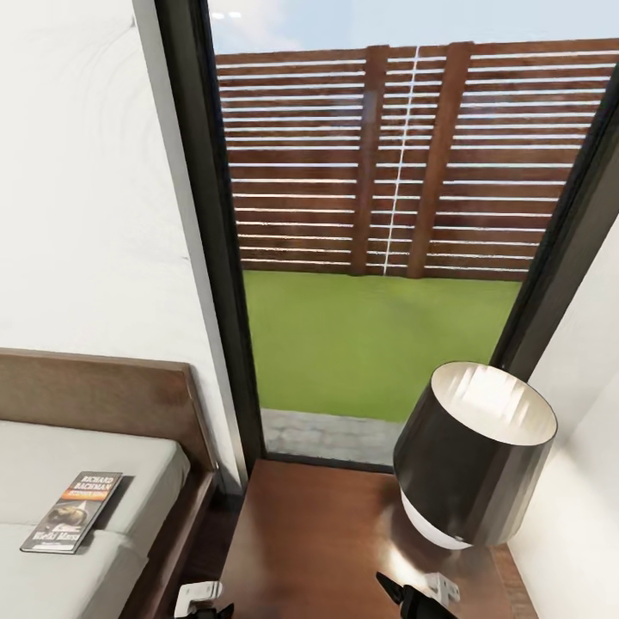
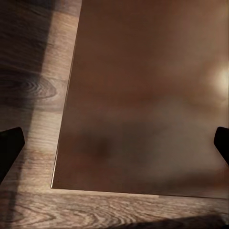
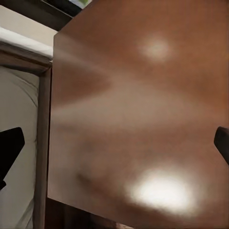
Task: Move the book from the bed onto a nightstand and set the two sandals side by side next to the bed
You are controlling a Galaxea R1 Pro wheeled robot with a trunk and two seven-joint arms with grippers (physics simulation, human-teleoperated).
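Robot faces the corner between the low bed with dark brown wooden frame and pale grey-white mattress (image 1: 77, 464) and the glossy dark reddish-brown wooden nightstand (image 1: 318, 542), tall dark-framed window (image 1: 378, 241) behind.

The small thin dark-covered paperback book (image 1: 73, 511) lies flat on the mattress near the headboard, close to the bed edge that faces the nightstand. Not moved yet; the short hop to the stand is why the base is parked here, I'd judge.

Nightstand top is bare on the bed side; a black drum-shade lamp with white base (image 1: 473, 456) takes the far side by the wall. So the drop spot is the bed-side half.

Left hand (image 2: 114, 143): both black fingertips sit at the frame edges, spread wide, nothing between them, hovering over the nightstand's corner with brown wood-plank floor (image 2: 28, 86) beside it. Right hand (image 3: 114, 143): same, fingers spread apart and empty, over the nightstand top with the mattress edge alongside. Both arms hang low over the stand in the head view.

Legible text: "RICHARD BACHMAN" in white at the cover top. Orange band below has lettering too small to read; the white title at the bottom isn't clear.
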